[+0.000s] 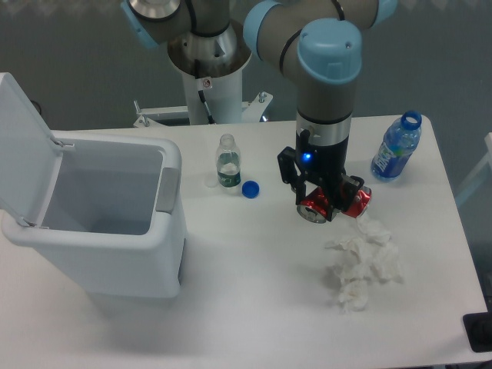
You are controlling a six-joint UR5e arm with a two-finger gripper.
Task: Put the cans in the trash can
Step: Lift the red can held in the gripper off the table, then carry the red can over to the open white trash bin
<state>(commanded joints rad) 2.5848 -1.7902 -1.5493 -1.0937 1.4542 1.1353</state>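
Observation:
A shiny red can (352, 201) with a silver top is held on its side above the white table, right of centre. My gripper (327, 201) points straight down over it, its black fingers (337, 201) on either side of the can's middle. The jaws look closed against the can, though the hold is partly hidden by the gripper body. The trash can (108, 219), a large white bin with its flip lid standing open, sits at the table's left, far from the can.
A small clear bottle (227, 161) stands uncapped near the table's middle with a blue cap (250, 188) beside it. A blue-labelled bottle (396, 147) stands at the back right. Crumpled white tissues (361, 265) lie just in front of the can.

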